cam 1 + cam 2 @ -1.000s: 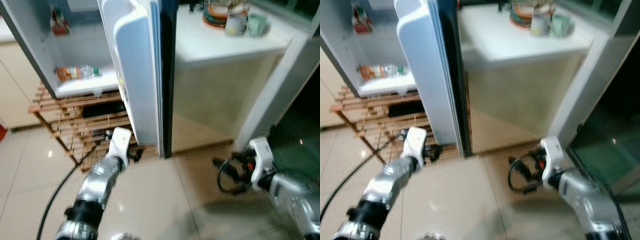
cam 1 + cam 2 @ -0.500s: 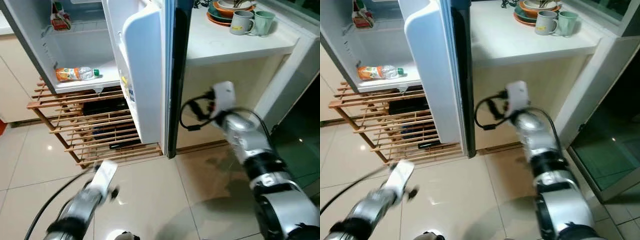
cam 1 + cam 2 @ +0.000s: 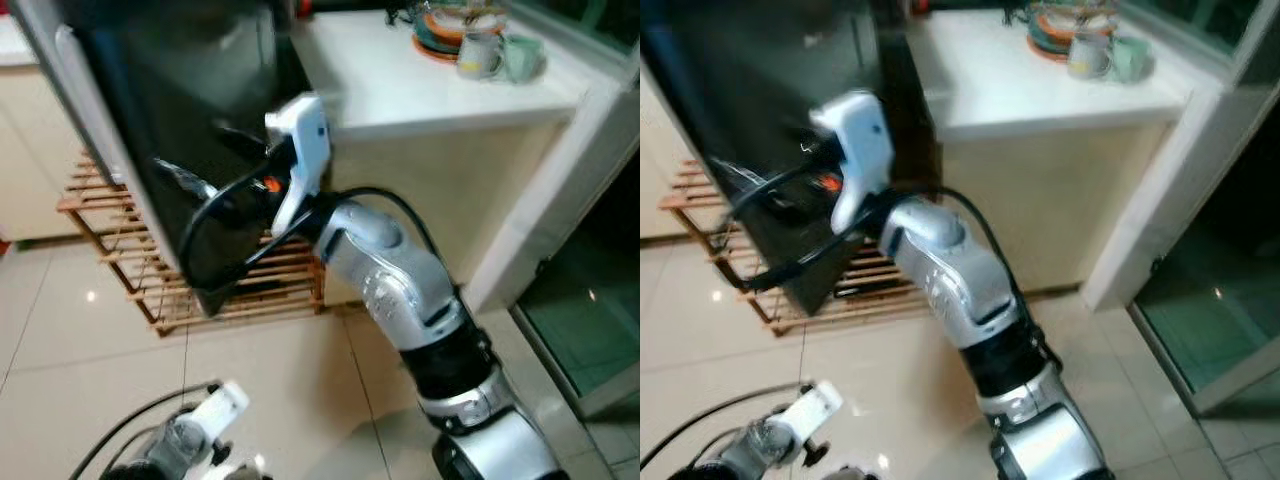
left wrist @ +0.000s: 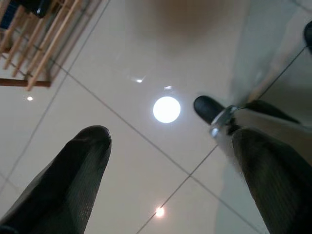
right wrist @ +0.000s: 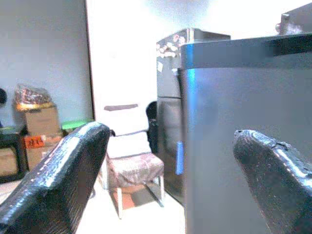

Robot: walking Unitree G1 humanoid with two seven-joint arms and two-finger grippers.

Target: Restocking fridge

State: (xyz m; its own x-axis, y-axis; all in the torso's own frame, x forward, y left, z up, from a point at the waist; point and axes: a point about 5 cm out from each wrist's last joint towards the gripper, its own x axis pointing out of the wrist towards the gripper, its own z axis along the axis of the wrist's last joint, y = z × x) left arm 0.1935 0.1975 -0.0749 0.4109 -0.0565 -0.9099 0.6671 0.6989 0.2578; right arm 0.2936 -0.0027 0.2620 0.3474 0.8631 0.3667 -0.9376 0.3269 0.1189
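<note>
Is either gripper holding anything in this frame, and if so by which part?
Nothing is held. The right gripper is open at the dark fridge door; the left gripper is open above the floor tiles.

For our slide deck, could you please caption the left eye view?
Right arm reaches across to the fridge's dark door; left gripper hangs low over the tiled floor.

White counter with mugs
</note>
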